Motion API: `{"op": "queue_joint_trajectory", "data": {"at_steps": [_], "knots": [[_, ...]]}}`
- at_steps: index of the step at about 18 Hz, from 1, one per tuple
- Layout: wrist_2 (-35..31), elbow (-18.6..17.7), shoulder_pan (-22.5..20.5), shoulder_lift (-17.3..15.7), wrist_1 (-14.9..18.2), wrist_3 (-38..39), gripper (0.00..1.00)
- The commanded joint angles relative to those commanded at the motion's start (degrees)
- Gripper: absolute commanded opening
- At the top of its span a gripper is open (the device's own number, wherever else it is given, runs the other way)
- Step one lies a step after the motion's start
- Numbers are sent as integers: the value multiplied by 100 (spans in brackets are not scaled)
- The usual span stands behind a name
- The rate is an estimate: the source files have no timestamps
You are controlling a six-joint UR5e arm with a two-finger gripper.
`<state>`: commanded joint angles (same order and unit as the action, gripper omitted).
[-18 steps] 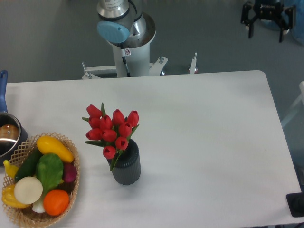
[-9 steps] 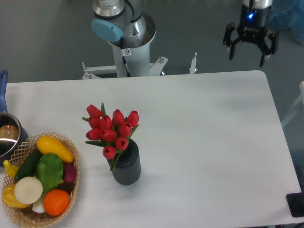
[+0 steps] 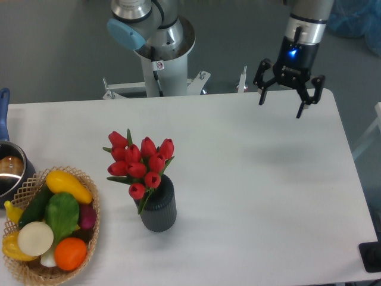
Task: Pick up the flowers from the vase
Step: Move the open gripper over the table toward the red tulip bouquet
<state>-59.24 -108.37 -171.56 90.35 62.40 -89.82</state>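
Hovering w/ jaws apart, pincer (image 3: 280, 108) well apart from flowers (image 3: 139, 163) in vase (image 3: 159, 211).

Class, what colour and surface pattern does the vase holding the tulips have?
Dark grey with vertical ribbing, seen in the fixed camera view: the vase.

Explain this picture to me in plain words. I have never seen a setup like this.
One fixed camera looks down at a white table. Behind it stands the base of a robot arm. The arm's grasping tool, two black fingers spread open, hangs over the table's far right corner and holds nothing. On the table, red flowers stand in a dark ribbed vase. At the left are a basket of vegetables and, at the edge, a metal pot with a blue handle.
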Motion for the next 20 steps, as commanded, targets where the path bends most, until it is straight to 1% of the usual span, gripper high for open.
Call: {"op": "queue_joint_trajectory", "data": {"at_steps": [5, 7, 10, 12, 16, 20], "knots": [[79, 0, 369, 35, -9, 61, 100], [368, -44, 501, 52, -26, 79, 100], [790, -123, 571, 114, -44, 26, 100], [826, -150, 790, 132, -44, 17, 100], [967, -159, 1037, 167, -44, 79, 100], [1186, -185, 1248, 307, -61, 44, 100]]}}
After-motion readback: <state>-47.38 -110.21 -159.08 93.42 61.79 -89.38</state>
